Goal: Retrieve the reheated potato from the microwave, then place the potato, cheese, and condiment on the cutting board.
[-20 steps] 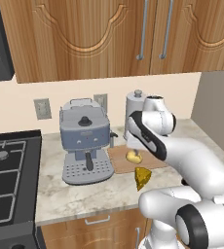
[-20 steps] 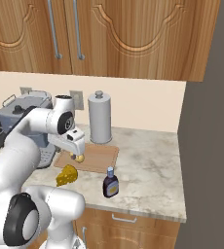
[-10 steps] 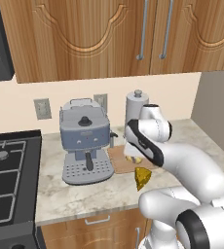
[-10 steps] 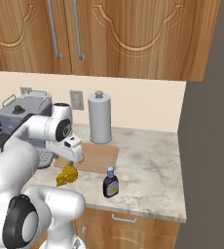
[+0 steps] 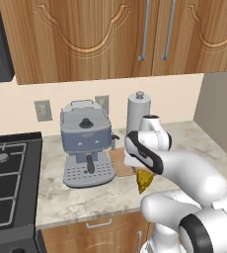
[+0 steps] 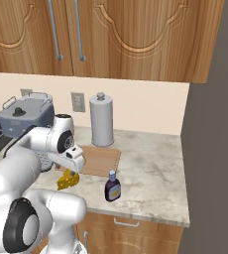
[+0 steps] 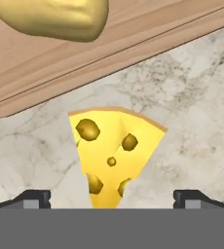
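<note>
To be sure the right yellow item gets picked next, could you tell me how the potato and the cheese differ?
The potato is a smooth, rounded, dull yellowish lump; the cheese is a bright yellow, flat-faced wedge with dark holes. The potato already lies on the cutting board; the cheese rests on the marble counter beside it, below the open fingers. Both are small and yellow.

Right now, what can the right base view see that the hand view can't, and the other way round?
The right base view alone takes in the bottle, paper towel roll, coffee machine and cabinets. The hand view alone reveals, close up, the holes in the cheese and the open gripper above it. Both share the cheese on the counter, beside the cutting board.
</note>
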